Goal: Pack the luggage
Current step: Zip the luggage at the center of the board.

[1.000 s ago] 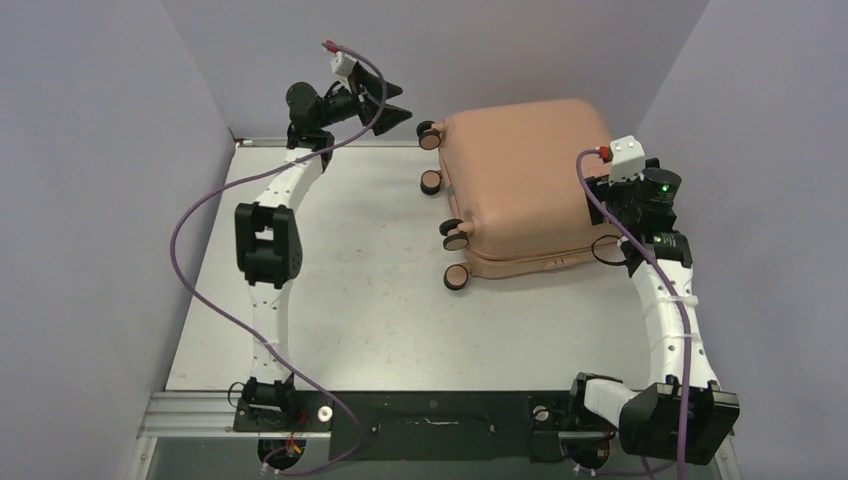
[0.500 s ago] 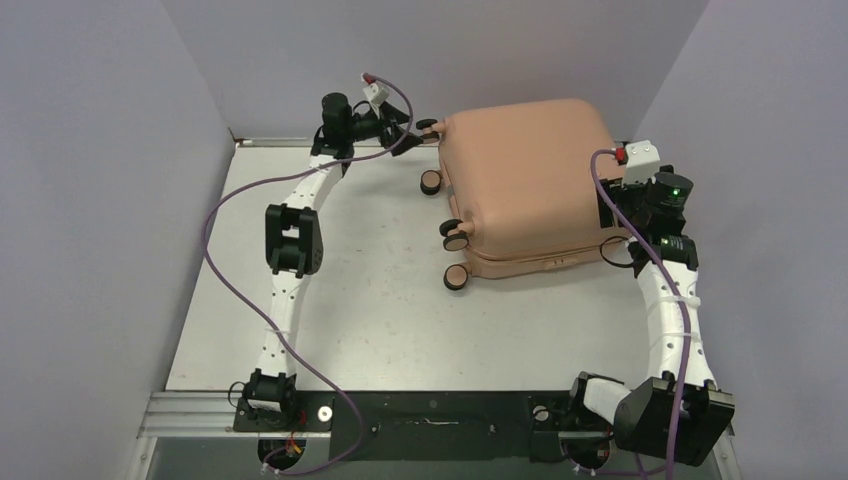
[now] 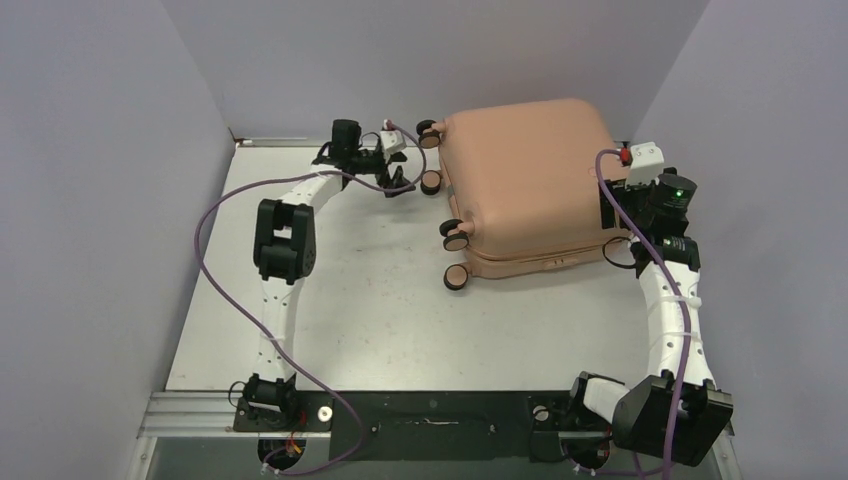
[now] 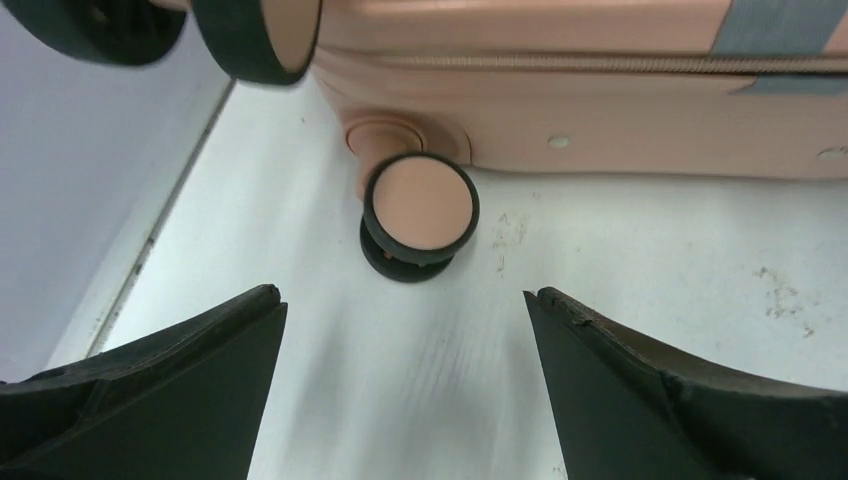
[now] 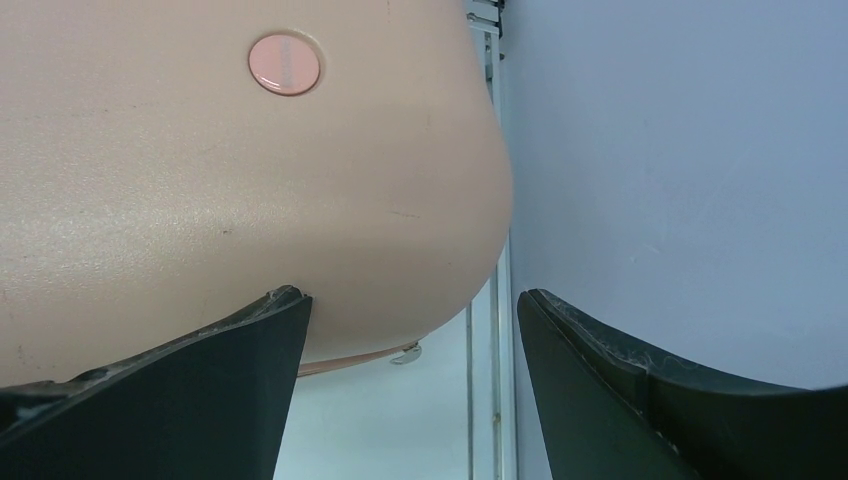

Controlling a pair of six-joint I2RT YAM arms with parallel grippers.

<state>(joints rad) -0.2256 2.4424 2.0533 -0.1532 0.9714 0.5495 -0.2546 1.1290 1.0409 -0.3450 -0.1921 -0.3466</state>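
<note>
On closed luggage (image 3: 525,170), round logo (image 5: 285,64) unreadable, left tool (image 4: 402,292) spread, right tool (image 5: 412,293) spread.

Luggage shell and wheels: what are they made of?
Luggage shell: looks like moulded hard plastic, peach-pink, with a fine matte grain and soft sheen in the right wrist view. Wheel: same-coloured plastic hub with a black tyre ring, probably rubber, though the look leaves that open.

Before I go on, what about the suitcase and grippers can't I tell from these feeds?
Inside of the luggage: shell closed over it, all views.
Zip pull: too small in top view; left wrist view cuts the seam off at its right edge.
Whether the right gripper touches the shell: own wrist covers it in top view; right wrist view too close.
</note>
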